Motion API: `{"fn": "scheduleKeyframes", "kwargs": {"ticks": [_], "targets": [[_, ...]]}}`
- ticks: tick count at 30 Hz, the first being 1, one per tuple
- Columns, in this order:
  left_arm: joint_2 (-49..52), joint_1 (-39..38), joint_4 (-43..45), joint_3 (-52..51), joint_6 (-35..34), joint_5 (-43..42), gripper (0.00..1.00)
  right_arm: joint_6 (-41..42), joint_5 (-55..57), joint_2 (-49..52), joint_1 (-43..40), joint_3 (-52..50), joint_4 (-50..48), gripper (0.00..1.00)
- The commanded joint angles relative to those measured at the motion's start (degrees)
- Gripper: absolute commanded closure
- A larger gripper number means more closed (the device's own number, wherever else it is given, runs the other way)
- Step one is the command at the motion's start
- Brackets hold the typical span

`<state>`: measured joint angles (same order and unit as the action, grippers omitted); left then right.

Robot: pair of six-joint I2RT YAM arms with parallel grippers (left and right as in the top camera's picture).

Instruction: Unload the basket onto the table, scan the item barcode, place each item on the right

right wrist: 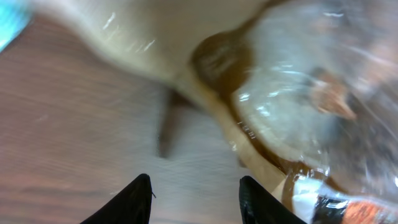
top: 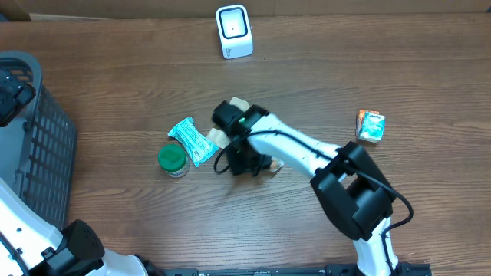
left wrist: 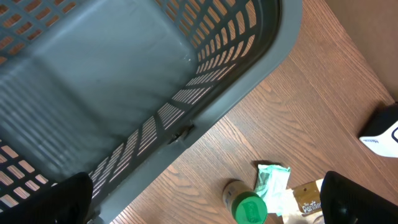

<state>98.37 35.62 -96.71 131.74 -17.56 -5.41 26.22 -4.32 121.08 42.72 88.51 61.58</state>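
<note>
A white barcode scanner (top: 234, 31) stands at the far middle of the table; its edge shows in the left wrist view (left wrist: 382, 134). A tan and brown snack bag (top: 238, 106) with a clear window (right wrist: 292, 106) lies at the centre. My right gripper (top: 247, 162) hangs low over it, open (right wrist: 196, 190), with only bare wood between its fingers. The bag lies just beside the right-hand fingertip (right wrist: 252, 193). My left gripper (top: 11, 92) is open (left wrist: 211, 208) high above the basket edge, holding nothing.
A grey slatted basket (top: 34, 130) (left wrist: 124, 74) fills the left side. A green-lidded jar (top: 173, 159) (left wrist: 249, 206) and a teal packet (top: 192, 139) (left wrist: 273, 179) lie left of the bag. An orange and teal box (top: 370, 126) sits at the right.
</note>
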Motion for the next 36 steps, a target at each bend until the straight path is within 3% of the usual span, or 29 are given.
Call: {"fn": "scheduleKeyframes", "kwargs": {"ticks": [1,12,18,28,36], "targets": [[-0.1,-0.4,-0.1,0.0,0.9,-0.4,0.00,1.0,5.7,0.0,-4.6,-0.2,1.1,0.54],[-0.1,-0.4,-0.1,0.0,0.9,-0.4,0.00,0.3,10.9,0.0,-19.3,0.2,1.1,0.54],[-0.1,-0.4,-0.1,0.0,0.9,-0.4,0.00,-3.8,3.7,-0.2,-24.9,3.6,0.5,0.55],[-0.1,-0.4,-0.1,0.0,0.9,-0.4,0.01,-5.0,2.2,-1.4,-22.7,14.2,0.3,0.54],[-0.1,-0.4,-0.1,0.0,0.9,-0.4,0.01,-5.0,-1.8,0.3,-17.7,11.3,-16.3,0.51]]}}
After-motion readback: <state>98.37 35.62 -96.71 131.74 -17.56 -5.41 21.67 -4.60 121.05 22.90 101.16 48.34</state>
